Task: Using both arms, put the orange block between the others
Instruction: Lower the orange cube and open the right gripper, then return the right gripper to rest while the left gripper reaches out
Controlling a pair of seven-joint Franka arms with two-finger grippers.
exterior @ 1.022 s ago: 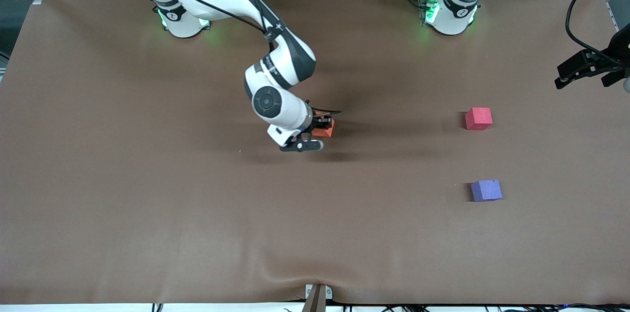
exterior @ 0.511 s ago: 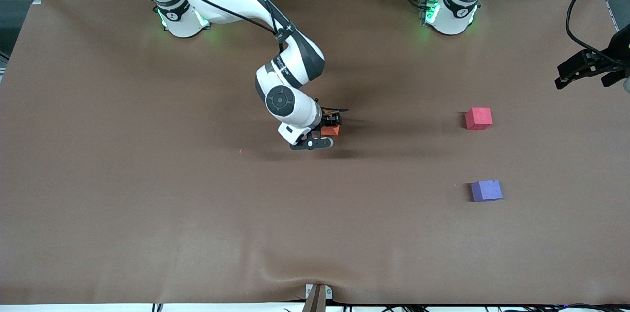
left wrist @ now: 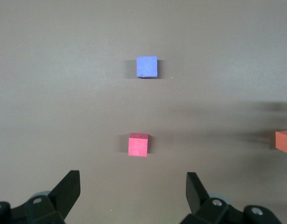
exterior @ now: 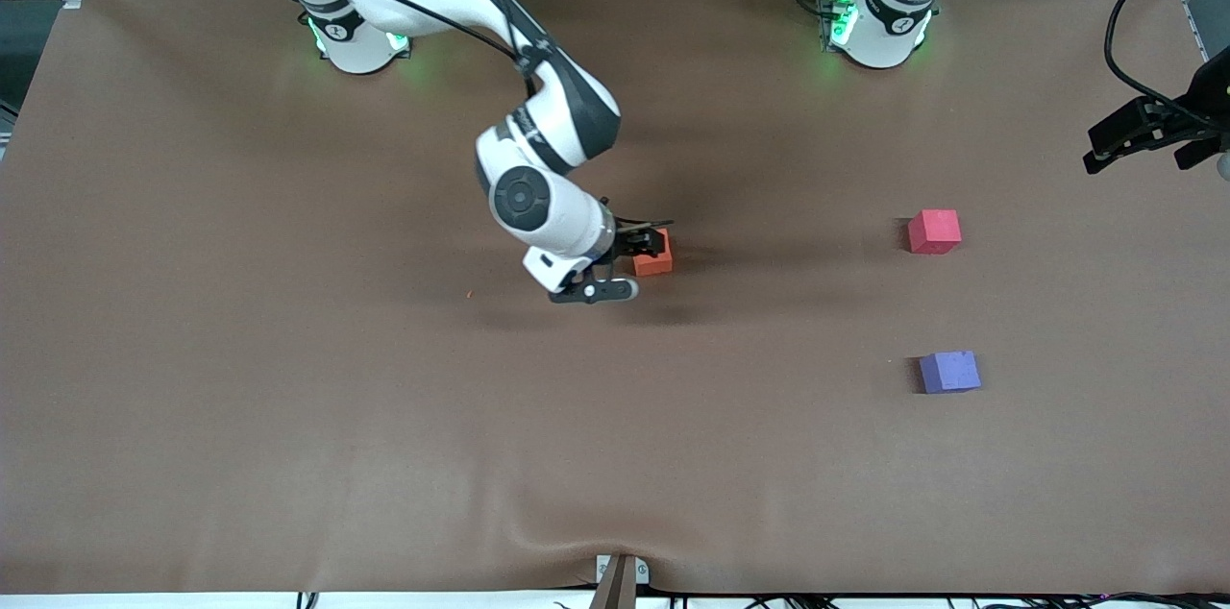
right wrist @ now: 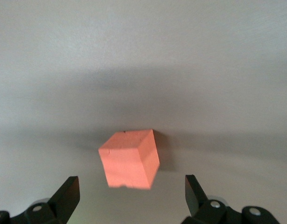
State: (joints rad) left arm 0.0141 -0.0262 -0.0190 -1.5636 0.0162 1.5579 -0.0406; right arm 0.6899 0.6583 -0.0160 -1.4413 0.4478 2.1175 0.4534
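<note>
Reaching from its base at the right arm's end, right arm: you see it stretched out over the middle of the brown table (exterior: 288, 417), elbow high, wrist bent down toward the mat
Right gripper (exterior: 642, 249): low over the orange block, its dark fingers (right wrist: 66, 193) spread wide to either side with clear gaps, so nothing is clamped; your right wrist view shows both tips apart from the cube's faces
Left arm: it waits, with its green-lit base (exterior: 879, 18) and lower links visible at the top of your front view and its gripper at the right edge
Left gripper (exterior: 1148, 136): held up at the table's edge on the left arm's end, fingers (left wrist: 68, 189) wide apart and holding nothing
Writing: you can make out small dark marks on the arms' base collars, too small to read; no label shows on any cube
Orange block (exterior: 656, 254): bright orange matte foam cube, resting on the mat near the table's middle, turned a little so one corner edge faces the right wrist camera; its faces look clean, edges slightly soft
Pinkish-red cube (exterior: 934, 231): on the mat toward the left arm's end, well apart from the orange block
Purple-blue cube (exterior: 949, 372): nearer to the front camera than the pinkish-red one, roughly in line with it, with bare mat between the two
Placement: you can see the orange block is not yet between the others
</note>
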